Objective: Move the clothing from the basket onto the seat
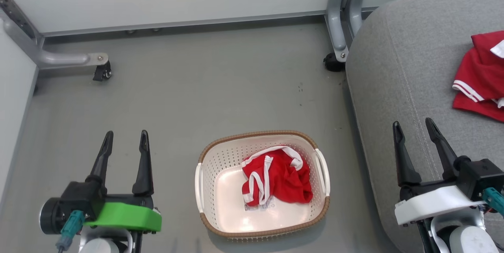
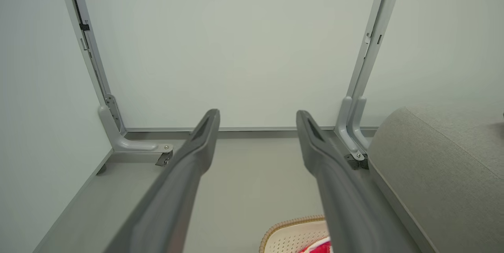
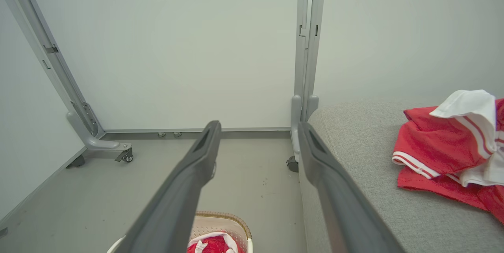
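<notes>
Hovering spread and empty, left tool (image 1: 126,132) and right tool (image 1: 412,122) flank the basket (image 1: 256,134) holding one garment (image 1: 281,178), its twin (image 1: 478,76) already on the seat (image 1: 393,68); next likely needs a downward pinch.

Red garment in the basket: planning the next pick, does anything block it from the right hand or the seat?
Nothing visible, bar the low wall of the basket. The red garment lies uncovered, and the right hand and grey seat are beside the basket.

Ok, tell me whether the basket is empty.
Not empty. One crumpled red garment with white trim lies in the basket, covering part of its bottom; the rest is bare.
</notes>
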{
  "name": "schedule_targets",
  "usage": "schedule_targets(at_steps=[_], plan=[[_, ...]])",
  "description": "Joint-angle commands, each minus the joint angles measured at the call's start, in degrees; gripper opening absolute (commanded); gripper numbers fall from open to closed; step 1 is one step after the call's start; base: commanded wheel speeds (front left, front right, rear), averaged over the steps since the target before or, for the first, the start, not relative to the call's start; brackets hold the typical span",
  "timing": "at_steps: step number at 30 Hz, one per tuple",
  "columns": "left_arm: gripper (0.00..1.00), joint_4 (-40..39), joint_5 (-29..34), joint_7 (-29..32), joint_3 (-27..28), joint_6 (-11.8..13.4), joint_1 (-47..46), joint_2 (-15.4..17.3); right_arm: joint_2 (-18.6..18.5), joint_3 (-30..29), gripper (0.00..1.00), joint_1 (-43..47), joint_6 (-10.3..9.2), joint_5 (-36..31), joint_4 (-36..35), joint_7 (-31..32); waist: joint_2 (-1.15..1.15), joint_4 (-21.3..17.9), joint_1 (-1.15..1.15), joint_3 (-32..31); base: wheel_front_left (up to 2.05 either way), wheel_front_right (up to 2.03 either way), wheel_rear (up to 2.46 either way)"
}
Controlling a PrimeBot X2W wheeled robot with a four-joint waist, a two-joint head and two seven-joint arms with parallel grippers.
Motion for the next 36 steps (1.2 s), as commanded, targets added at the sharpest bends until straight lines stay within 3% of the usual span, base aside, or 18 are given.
schedule_targets(at_steps=[1,36], plan=[[1.00,0.7,0.4,0.0,0.3,-0.4,1.5,0.0,0.0,0.1,1.00,1.2,-0.02,-0.2,-0.5,0.4,0.00,0.3,0.00,-1.5,0.00,0.00,0.00],[1.00,7.5,4.6,0.0,2.1,-3.2,5.1,-3.0,1.0,0.7,1.00,5.7,-0.02,1.1,-0.9,2.5,0.00,0.2,0.00,-5.2,0.00,0.00,0.00]])
